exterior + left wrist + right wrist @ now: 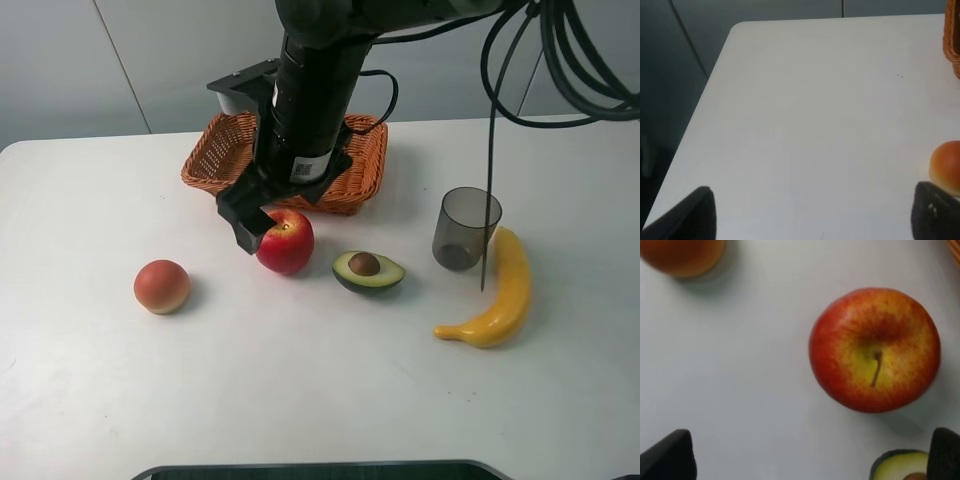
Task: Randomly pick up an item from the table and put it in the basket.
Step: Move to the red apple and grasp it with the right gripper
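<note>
over the apple (875, 350), right end effector (807, 456) agape, empty

The glossy red apple (286, 242), yellow around its stem, sits stem-up on the white table (300, 380), just nearer than the orange-brown wicker basket (215, 150), which stands far centre.

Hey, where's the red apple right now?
In the high view the apple sits on the table just left of centre, in front of the basket, between the peach and the halved avocado.
</note>
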